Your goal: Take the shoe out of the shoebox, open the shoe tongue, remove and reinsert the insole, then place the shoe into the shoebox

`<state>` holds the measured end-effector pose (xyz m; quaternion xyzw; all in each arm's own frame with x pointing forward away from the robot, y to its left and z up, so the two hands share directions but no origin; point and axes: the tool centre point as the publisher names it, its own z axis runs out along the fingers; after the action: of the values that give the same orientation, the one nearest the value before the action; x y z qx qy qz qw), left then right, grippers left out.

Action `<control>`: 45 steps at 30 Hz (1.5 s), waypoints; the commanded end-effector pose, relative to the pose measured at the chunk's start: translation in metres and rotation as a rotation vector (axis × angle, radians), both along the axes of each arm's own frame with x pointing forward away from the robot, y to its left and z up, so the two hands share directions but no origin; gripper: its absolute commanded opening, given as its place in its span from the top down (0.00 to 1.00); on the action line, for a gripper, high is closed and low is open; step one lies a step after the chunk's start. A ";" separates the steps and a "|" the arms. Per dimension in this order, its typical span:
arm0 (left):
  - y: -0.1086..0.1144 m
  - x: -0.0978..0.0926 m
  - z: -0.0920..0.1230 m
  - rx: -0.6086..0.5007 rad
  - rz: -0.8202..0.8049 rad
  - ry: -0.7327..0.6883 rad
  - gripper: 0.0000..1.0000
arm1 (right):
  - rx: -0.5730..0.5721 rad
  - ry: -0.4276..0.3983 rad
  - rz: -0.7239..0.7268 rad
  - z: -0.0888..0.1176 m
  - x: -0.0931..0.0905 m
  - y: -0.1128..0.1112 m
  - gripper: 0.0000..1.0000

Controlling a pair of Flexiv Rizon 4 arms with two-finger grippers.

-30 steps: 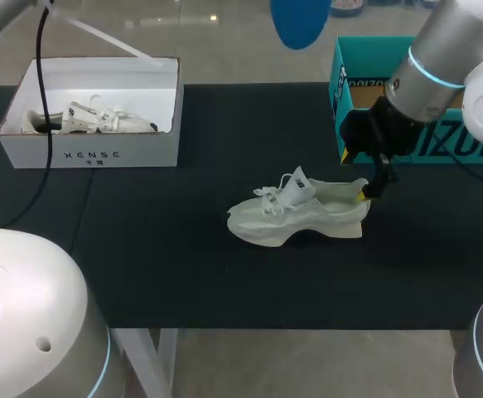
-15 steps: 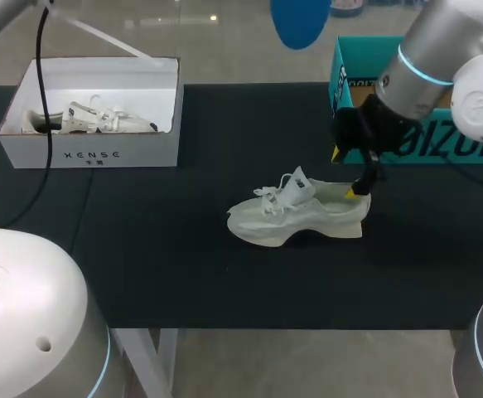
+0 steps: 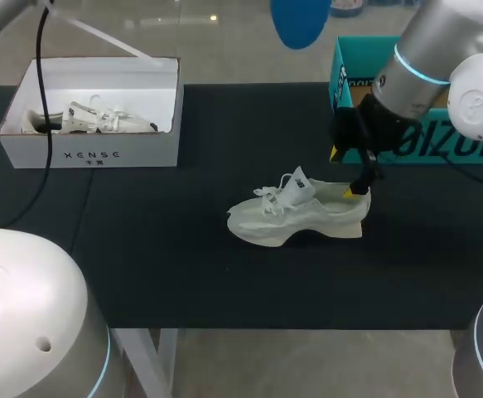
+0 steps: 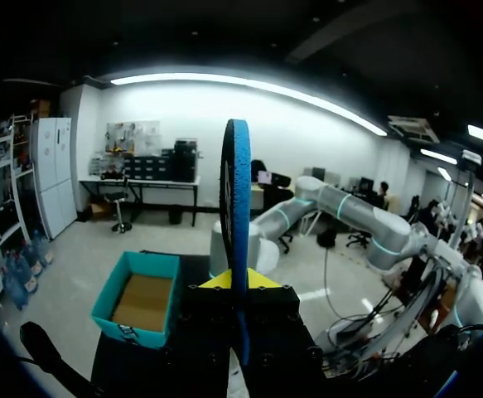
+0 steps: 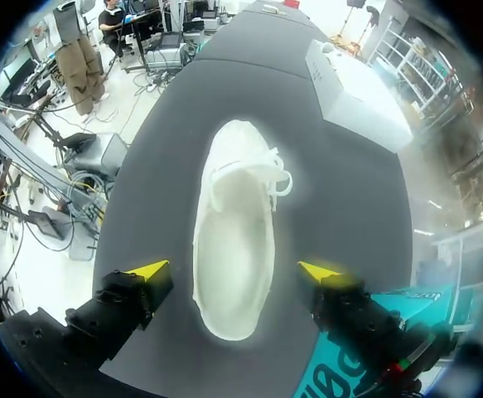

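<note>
- Grip on the heel is our first worry. The right jaws stand released and wide apart, one yellow tip to each side of the heel end of the white shoe (image 5: pixel 233 215), touching neither side as far as we can tell. If they close off-centre they may pinch only the soft collar, and the shoe could twist or tip on its curved sole.
- Shoe position matters too. It stands upright in the middle of the black table (image 3: pixel 183 265), toe toward our left, with nothing bracing it. A push instead of a squeeze would likely slide it.
- Insole hold looks thin. The left jaws are clenched on the lower edge of the blue insole (image 4: pixel 238 207), which is held edge-on and well clear of the shoe. A slip or swivel in that hold would spoil its aim for the shoe opening.
- Tongue (image 3: pixel 297 184) appears lifted; should it flop back, the insole would probably catch on it or on the laces.
- Crowding is a risk. Both arms must meet over one small shoe, and our right arm (image 3: pixel 440 58) works just in front of the teal shoebox (image 3: pixel 369 41), which a careless swing could knock.
</note>
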<state>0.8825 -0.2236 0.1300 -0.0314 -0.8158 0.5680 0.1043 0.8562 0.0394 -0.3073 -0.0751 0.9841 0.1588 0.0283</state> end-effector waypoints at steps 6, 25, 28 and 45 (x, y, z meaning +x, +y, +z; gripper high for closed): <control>0.001 -0.001 -0.001 0.000 0.002 -0.001 1.00 | -0.033 0.028 -0.024 -0.011 0.003 0.001 0.00; 0.001 -0.001 -0.001 0.000 0.002 -0.001 1.00 | -0.306 -0.028 -0.127 -0.038 0.024 0.015 0.00; 0.001 -0.001 -0.001 0.000 0.002 -0.001 1.00 | -0.316 -0.020 -0.129 -0.044 0.030 0.009 0.00; 0.001 -0.001 -0.001 0.000 0.002 -0.001 1.00 | -0.271 0.033 -0.144 -0.072 0.047 -0.023 0.00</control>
<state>0.8825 -0.2236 0.1300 -0.0314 -0.8158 0.5680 0.1043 0.8990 0.0163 -0.3714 -0.0046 0.9996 0.0214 0.0161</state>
